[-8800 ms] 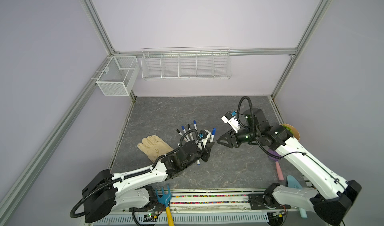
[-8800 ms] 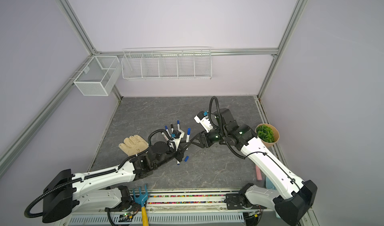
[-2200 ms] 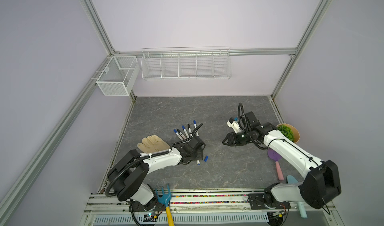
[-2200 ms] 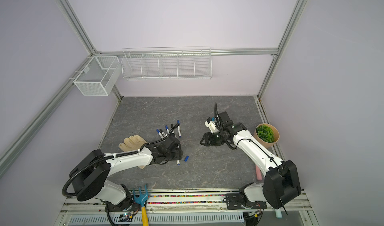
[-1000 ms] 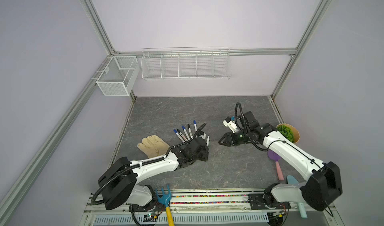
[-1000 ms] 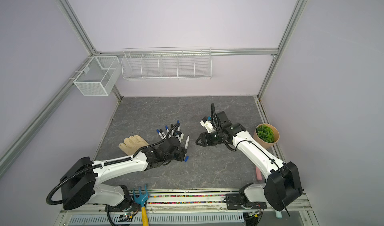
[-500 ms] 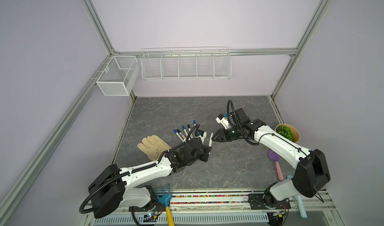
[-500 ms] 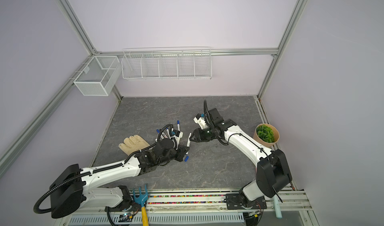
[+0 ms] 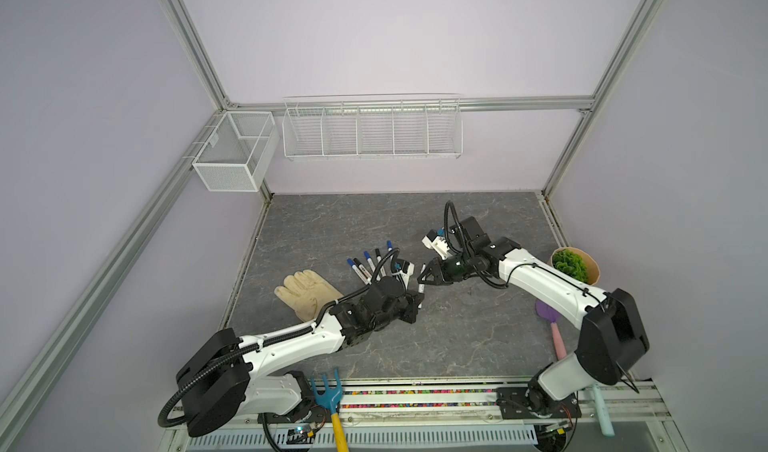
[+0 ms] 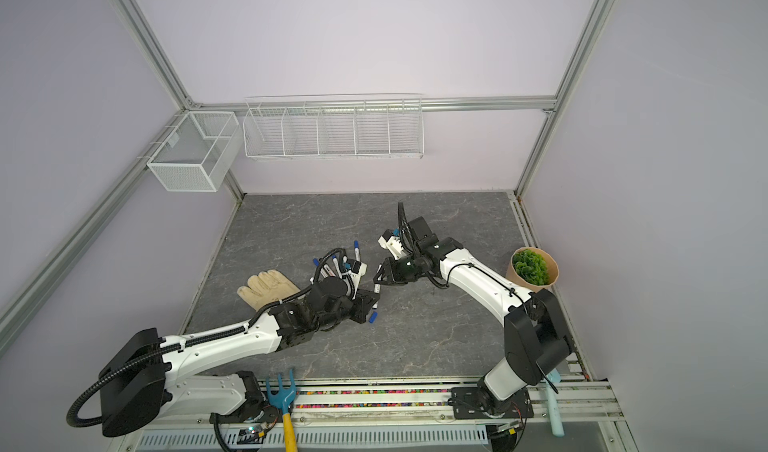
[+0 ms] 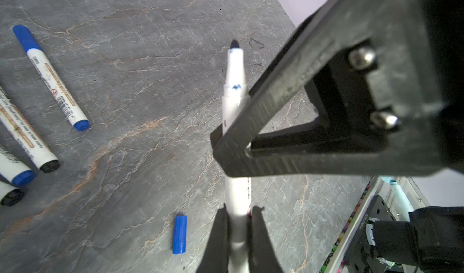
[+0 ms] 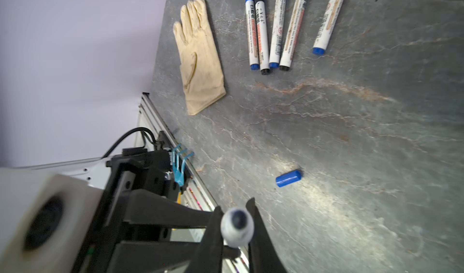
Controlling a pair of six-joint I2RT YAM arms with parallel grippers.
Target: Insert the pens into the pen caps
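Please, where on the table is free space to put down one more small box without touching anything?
Two bare patches: the back strip of the table, between the rear wall and the pens; and the front, between the left arm, the right arm and the rail. Crowded: the middle, around glove, pens and cap.

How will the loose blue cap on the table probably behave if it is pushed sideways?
The blue cap is a short round cylinder lying on its side, so it would probably roll away. It looks like small plastic, so likely light and stiff.
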